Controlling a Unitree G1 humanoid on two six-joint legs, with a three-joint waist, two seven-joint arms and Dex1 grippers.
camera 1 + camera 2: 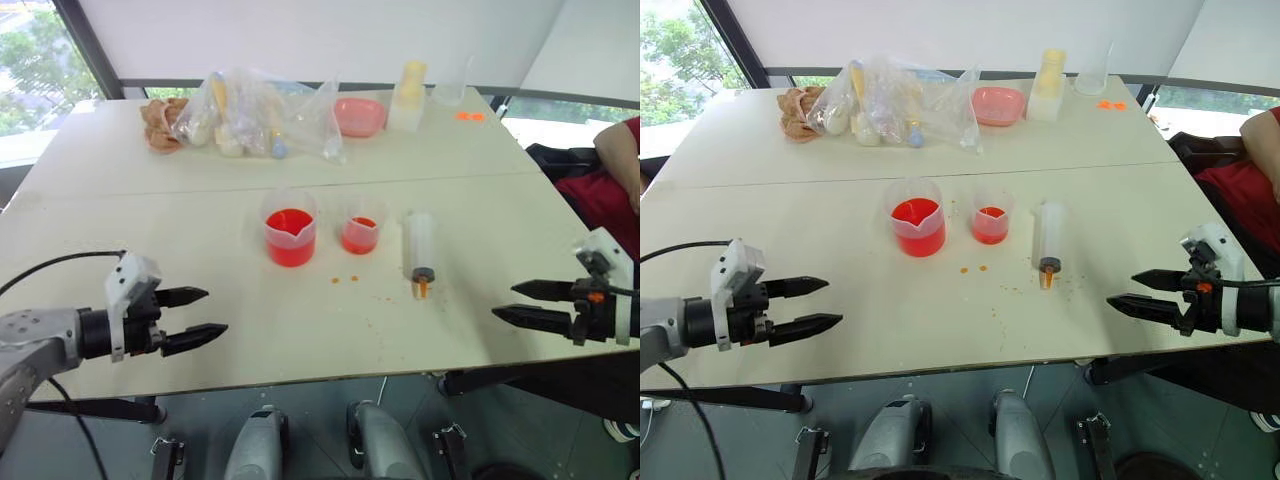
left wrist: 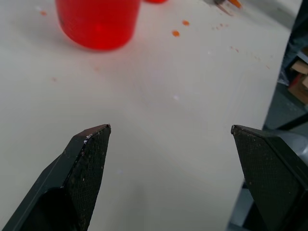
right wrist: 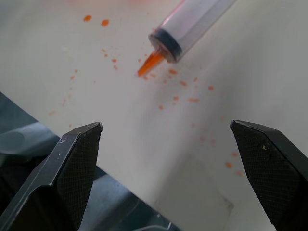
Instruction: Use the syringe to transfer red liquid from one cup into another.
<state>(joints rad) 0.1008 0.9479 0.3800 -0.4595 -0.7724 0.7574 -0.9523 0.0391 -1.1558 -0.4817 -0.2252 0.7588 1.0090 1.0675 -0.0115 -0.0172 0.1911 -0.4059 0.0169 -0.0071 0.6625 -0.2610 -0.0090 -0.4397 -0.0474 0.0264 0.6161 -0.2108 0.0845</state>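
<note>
Left eye view: both the left claw (image 1: 200,315) and right claw (image 1: 510,301) hang spread and empty, with the syringe (image 1: 419,250) lying on the table (image 1: 150,220) ahead of the right one, nothing between.

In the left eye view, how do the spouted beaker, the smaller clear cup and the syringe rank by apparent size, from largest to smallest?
1. Spouted beaker: widest and bulkiest.
2. Syringe: the longest of the three, but thin; against the cup this rank is unsure.
3. Smaller clear cup: shortest and narrower than the beaker.
All three sit at a similar distance, so nearness hardly skews this.
</note>
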